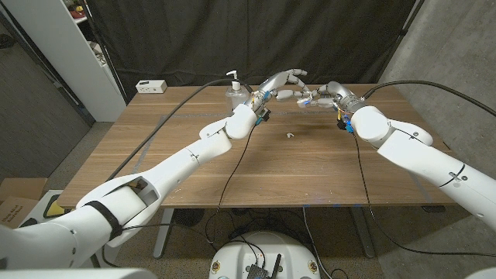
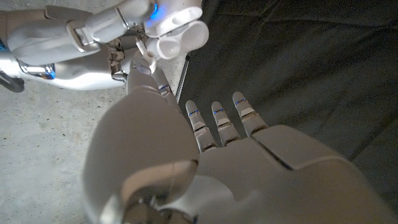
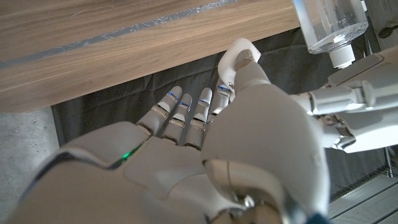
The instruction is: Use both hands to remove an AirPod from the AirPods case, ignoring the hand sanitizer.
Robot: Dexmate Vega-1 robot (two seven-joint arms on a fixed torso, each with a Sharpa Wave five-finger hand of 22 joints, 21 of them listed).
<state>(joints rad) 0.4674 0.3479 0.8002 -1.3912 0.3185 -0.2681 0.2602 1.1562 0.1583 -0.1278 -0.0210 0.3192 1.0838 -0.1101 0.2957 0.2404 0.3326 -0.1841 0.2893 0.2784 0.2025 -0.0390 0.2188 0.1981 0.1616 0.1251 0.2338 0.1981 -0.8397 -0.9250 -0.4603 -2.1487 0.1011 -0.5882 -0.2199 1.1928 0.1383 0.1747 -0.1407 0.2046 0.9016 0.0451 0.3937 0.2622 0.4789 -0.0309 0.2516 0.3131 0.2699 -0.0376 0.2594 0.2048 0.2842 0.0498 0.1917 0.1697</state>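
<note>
Both hands are raised above the wooden tabletop (image 1: 310,170) and meeting: the right robot hand (image 1: 329,92) pinches the small white AirPods case (image 1: 307,99), the left robot hand (image 1: 285,82) fingering it beside the clear pump-top sanitizer bottle (image 1: 234,91).

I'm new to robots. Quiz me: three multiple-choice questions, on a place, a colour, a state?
1. Where does the hand sanitizer stand? A on the table's far side, B at its near edge, C on the floor.
2. What colour is the small object lying on the table? A red, B black, C white.
3. How are the left robot hand and right robot hand? A flat on the table, B raised, fingertips meeting, C under the table.
Answers: 1 A, beside the left robot hand; 2 C, pale against brown wood; 3 B, meeting above the table.
</note>
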